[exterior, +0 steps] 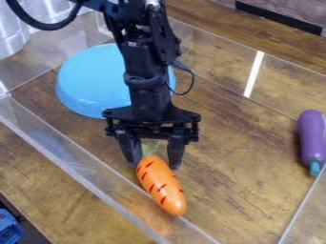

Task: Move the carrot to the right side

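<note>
The black robot arm with 1 black 2-fingered gripper [155, 160] reached down over a brown wooden surface [235, 143]. The tips of its 2 fingers stood spread apart, 1 to each side of the leafy end of a glossy, tapered orange toy carrot [160, 185] with dark red notch marks and a light green top. Whether either fingertip touched the carrot could not be told from this 1 view.

The carrot lay in the near part of the wooden surface, its green top partly hidden between the fingers and its orange body running out from under the gripper toward the bottom of the view. Just beside it, on the left of the view, ran a long clear plastic wall [76, 157], slanting from the upper left down toward the bottom edge.

Behind the gripper, toward the upper left of the view, sat a round light blue item [91, 81], partly covered by the arm. Well apart from the carrot, near the right edge, lay 1 glossy purple toy eggplant [311, 136] with a teal-green stem end pointing toward the bottom of the view. A blue object [10, 227], cut off by the frame, showed in the bottom left corner, beyond the clear wall.
</note>
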Robot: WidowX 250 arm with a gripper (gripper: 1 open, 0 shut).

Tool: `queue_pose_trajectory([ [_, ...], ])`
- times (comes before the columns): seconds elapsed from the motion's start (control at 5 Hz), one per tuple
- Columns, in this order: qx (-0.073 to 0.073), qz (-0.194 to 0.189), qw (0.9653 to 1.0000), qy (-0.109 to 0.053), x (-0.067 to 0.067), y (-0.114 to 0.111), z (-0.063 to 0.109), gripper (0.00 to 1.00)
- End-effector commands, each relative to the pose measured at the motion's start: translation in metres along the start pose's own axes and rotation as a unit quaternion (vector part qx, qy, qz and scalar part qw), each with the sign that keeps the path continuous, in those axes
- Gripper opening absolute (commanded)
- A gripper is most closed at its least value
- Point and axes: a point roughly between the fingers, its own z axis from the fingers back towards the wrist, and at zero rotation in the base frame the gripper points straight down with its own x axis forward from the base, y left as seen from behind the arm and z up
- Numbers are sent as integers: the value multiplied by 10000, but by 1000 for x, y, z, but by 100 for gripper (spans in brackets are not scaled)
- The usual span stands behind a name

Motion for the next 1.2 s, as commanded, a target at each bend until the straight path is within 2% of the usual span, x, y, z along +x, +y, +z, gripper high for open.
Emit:
queue_pose_trajectory([
  [0.0, -31, 25, 9998, -173, 4, 7, 13, 0],
  [0.2, -18, 3, 9998, -189, 3, 9, 16, 100],
  [1.0, -110, 1, 9996, -263, 8, 1, 18, 100],
])
